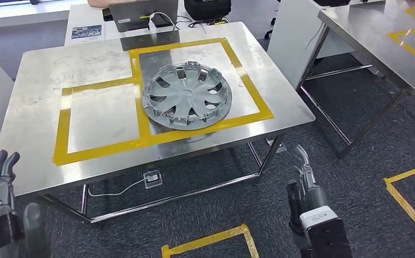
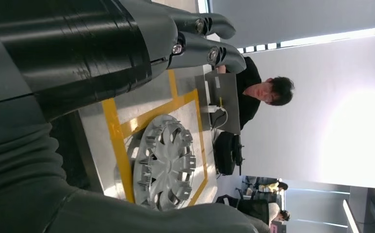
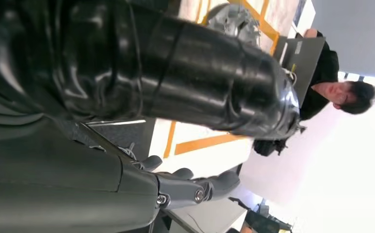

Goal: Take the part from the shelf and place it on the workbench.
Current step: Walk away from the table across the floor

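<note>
The part (image 1: 187, 95) lies on the worktop (image 1: 44, 70), well ahead of both hands' empty, loosely extended fingers (image 1: 303, 161).

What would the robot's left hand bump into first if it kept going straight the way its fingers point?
Probably nothing on the steel table. The left hand is held well above table height, holding nothing, fingers pointing up and forward. The hubcap lies farther in.

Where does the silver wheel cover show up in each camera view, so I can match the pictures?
Head view: wheel cover lies flat mid-table, inside the right taped square.
Left wrist view: low in the middle.
Right wrist view: a sliver at the top edge, behind the dark arm.
Shared landmark: the yellow tape beside it.
</note>
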